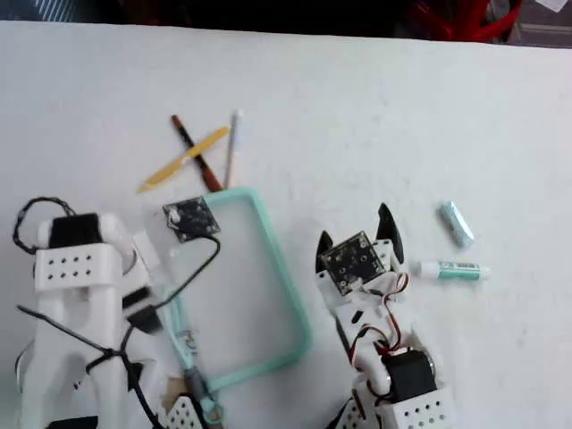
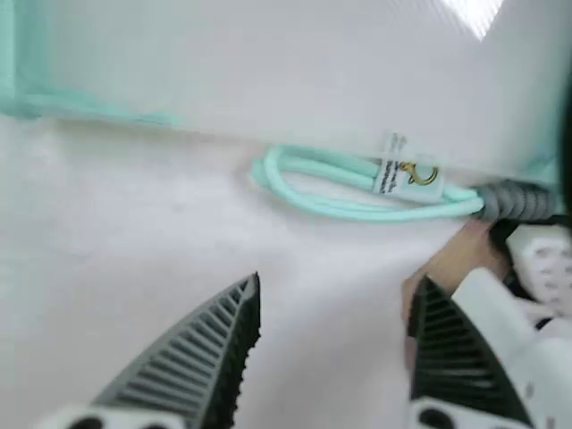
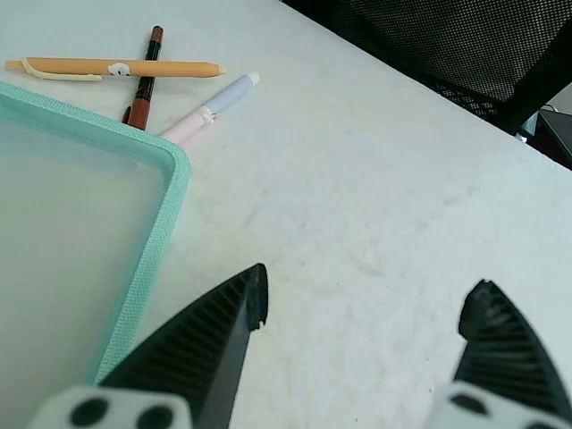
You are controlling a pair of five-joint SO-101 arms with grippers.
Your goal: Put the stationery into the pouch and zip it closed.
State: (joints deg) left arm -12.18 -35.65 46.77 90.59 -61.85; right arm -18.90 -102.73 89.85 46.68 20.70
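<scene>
Left gripper [image 2: 338, 284] and right gripper [image 3: 371, 281] both gaping wide, empty, either side of the flat mint pouch [image 1: 279, 268], with the pens [image 1: 198, 156] at its far corner.

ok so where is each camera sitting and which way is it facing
High view: fixed above the table, looking down on the pouch, three pens, the left arm and the right arm.
Left wrist view: on the left arm, low over the table, facing the pouch's mint cord loop; its open left tool shows.
Right wrist view: on the right arm, facing the pouch corner and the pens; its open right tool shows.
Shared: high and right wrist views both show that corner and the pens.
</scene>
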